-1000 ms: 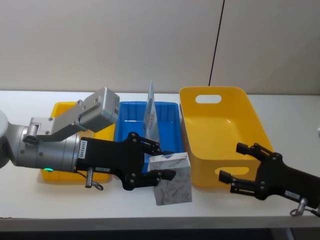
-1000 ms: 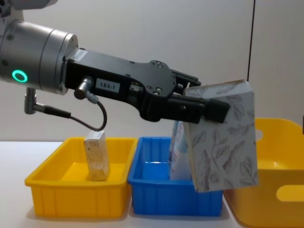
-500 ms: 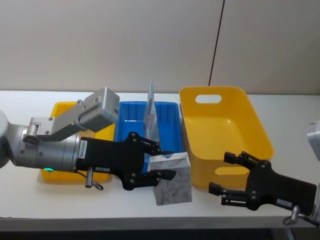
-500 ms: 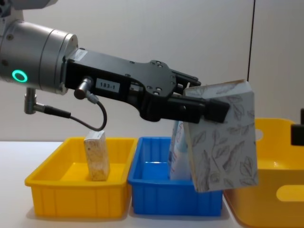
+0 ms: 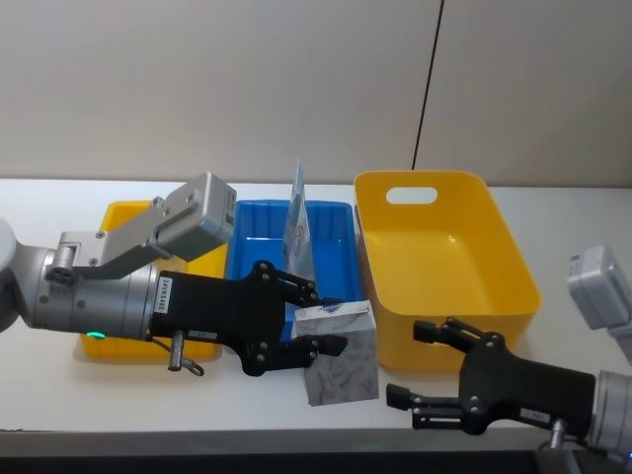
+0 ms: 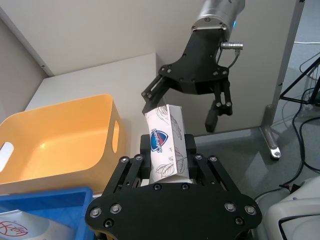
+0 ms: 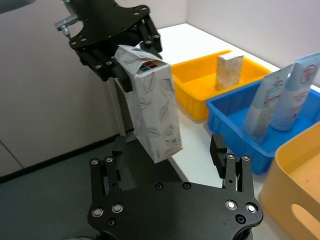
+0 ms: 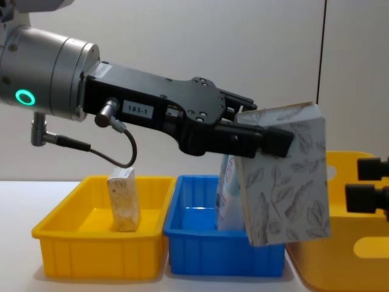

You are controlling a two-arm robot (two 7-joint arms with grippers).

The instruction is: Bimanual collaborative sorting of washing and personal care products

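Note:
My left gripper [image 5: 321,318] is shut on a pale grey carton printed with leaf outlines [image 5: 339,353], holding it tilted in the air before the blue bin [image 5: 255,247]; the chest view shows the carton [image 8: 285,176] hanging well above the table. My right gripper [image 5: 407,363] is open, just right of the carton and apart from it. In the right wrist view the carton [image 7: 152,110] hangs ahead of its spread fingers [image 7: 220,150]. A small tan mottled carton [image 8: 123,199] stands in the small yellow bin [image 8: 67,237]. Pale blue tubes [image 7: 285,95] lean in the blue bin.
A large yellow bin [image 5: 444,257] with a handle slot stands on the right, behind my right gripper. The three bins sit in a row on a white table [image 5: 59,193] against a wall. The table's front edge lies below both grippers.
My right gripper has moved left along the table's front edge, toward the held carton, still open. The left arm and the carton have not moved.

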